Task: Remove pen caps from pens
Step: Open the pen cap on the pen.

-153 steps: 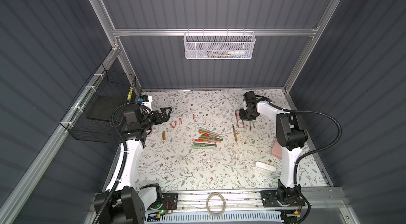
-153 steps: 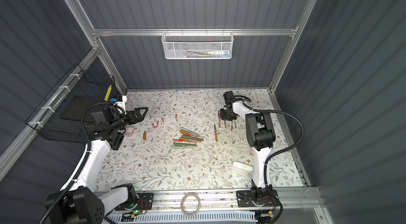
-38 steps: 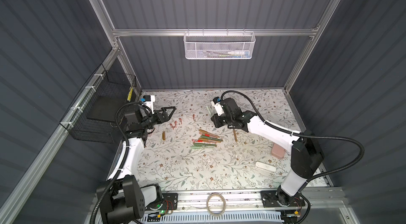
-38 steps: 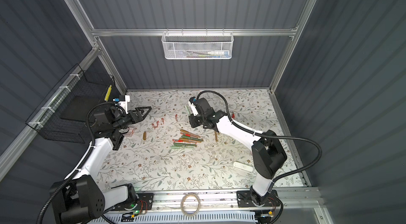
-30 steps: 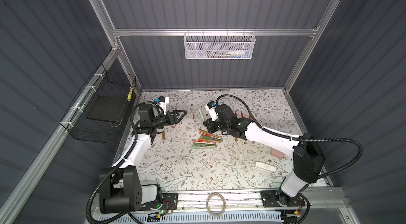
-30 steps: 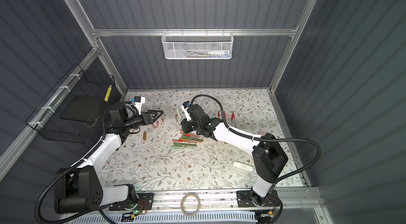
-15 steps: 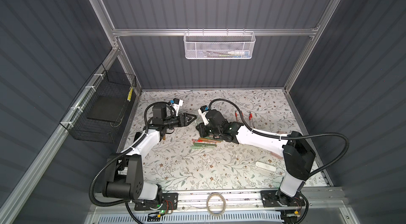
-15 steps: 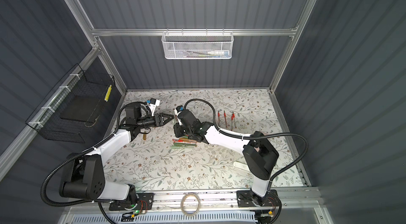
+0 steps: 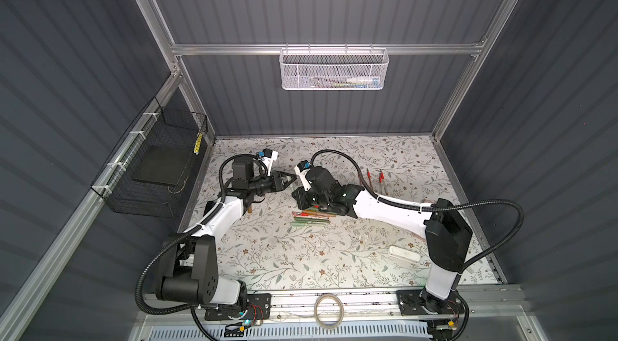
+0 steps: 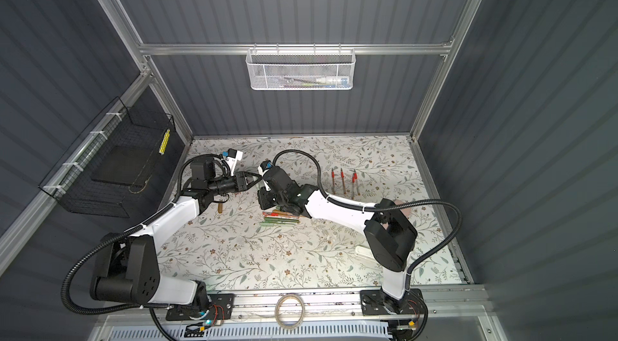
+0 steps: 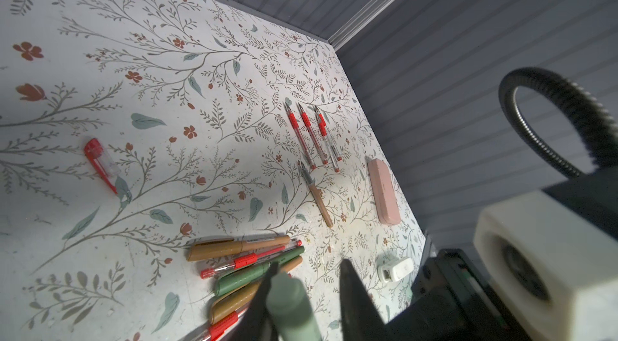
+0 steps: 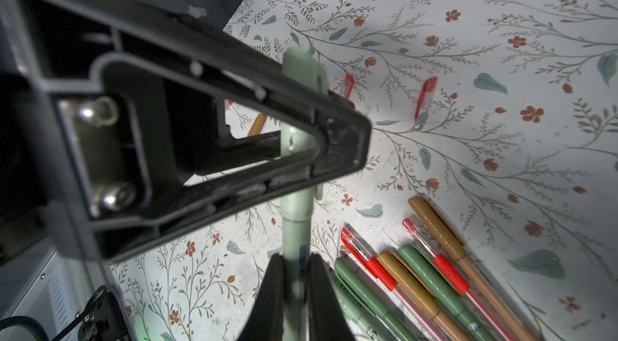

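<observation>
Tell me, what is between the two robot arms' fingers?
A slim pale-green plastic pen spans them: right fingers pinch its barrel, left fingers straddle its cap. The right wrist view shows it.

Left white-and-black arm (image 9: 220, 219) and right white-and-black arm (image 9: 384, 212) reach inward, wrists nose to nose. Right black gripper (image 12: 297, 260) has its fingers clamped on a pale-green plastic pen (image 12: 296, 232). Left black gripper (image 11: 309, 264) straddles its cap end: one finger touching, a gap at the other.

Bright, evenly lit tabletop (image 9: 301, 255), soft shadows, close left pincer (image 12: 311, 148) blurred
</observation>
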Tool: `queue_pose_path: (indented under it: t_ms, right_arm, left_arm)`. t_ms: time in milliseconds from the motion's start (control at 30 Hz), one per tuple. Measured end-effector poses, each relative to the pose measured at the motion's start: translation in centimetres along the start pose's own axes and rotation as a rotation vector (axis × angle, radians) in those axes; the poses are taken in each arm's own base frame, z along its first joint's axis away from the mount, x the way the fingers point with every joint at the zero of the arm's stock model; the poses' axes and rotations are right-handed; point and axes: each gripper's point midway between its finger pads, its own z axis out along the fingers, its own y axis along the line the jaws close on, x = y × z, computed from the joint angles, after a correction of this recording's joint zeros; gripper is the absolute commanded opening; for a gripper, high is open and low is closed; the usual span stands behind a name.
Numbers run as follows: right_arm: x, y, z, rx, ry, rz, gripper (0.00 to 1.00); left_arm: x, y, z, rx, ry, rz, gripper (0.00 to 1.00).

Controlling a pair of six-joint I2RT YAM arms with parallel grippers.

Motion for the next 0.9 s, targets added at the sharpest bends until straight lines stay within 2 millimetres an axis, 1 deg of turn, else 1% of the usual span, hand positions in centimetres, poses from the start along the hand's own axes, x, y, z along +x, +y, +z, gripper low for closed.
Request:
queue_pose_path:
  t_ms: [33,67,200,233,300,367,567,667,767,800,867,900]
  right_arm:
    - [-0.1,0.0,0.0,0.001,0.001,-0.001,0.00]
    - [0.1,0.0,0.0,0.004,0.007,-0.003,0.03]
    - [0.1,-0.1,0.0,0.010,0.005,-0.006,0.24]
    - [0.1,-0.1,0.0,0.010,0.006,-0.009,0.27]
    - [0.1,0.0,0.0,0.008,0.006,-0.009,0.31]
    - [0.1,0.1,0.0,0.004,0.006,-0.007,0.32]
    - [-0.4,0.1,0.1,-0.020,0.007,0.006,0.28]
    - [-0.7,-0.1,0.6,-0.027,0.003,0.014,0.24]
    - [-0.6,-0.2,1.5,-0.036,0.025,0.020,0.20]
    - [-0.7,-0.1,1.7,-0.039,0.029,0.022,0.17]
    - [-0.6,0.1,2.0,-0.054,0.035,0.020,0.06]
    - [-0.7,0.2,2.0,-0.054,0.035,0.020,0.02]
  left_arm:
    - [0.0,-0.1,0.0,0.006,0.002,-0.008,0.12]
    - [-0.1,-0.4,-0.1,0.016,0.002,-0.008,0.08]
    - [-0.2,-0.5,0.0,0.008,-0.003,-0.004,0.02]
    - [-0.2,-0.5,0.0,0.006,-0.005,-0.003,0.01]
    - [-0.2,-0.5,0.0,0.005,-0.005,-0.004,0.01]
    - [-0.2,-0.5,0.0,0.005,-0.005,-0.005,0.01]
    - [-0.4,-0.7,-0.1,0.008,-0.012,-0.008,0.01]
    - [-0.6,-0.7,-0.1,0.011,-0.017,-0.008,0.00]
    - [-0.8,-0.9,-0.2,0.015,-0.026,0.003,0.00]
    - [-0.9,-1.0,-0.2,0.016,-0.028,0.003,0.00]
    - [-1.0,-1.1,-0.3,0.018,-0.031,0.002,0.00]
    - [-1.0,-1.1,-0.3,0.019,-0.031,-0.001,0.00]
